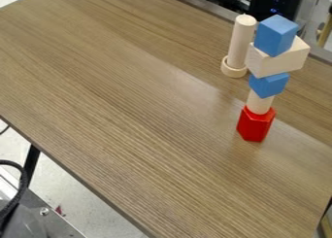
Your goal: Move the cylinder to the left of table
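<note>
High cam, down-slant on tbl (pixel 129 110) (near)

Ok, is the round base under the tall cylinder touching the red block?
Apart. The camera view shows tabletop between the round base and the red block.

Wood-grain tabletop (pixel 129 96), pale speckled floor (pixel 84 203), black computer case (pixel 279 4)

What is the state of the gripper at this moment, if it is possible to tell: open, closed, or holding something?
Gripper: cannot be told, neither open or closed nor holding.
</note>
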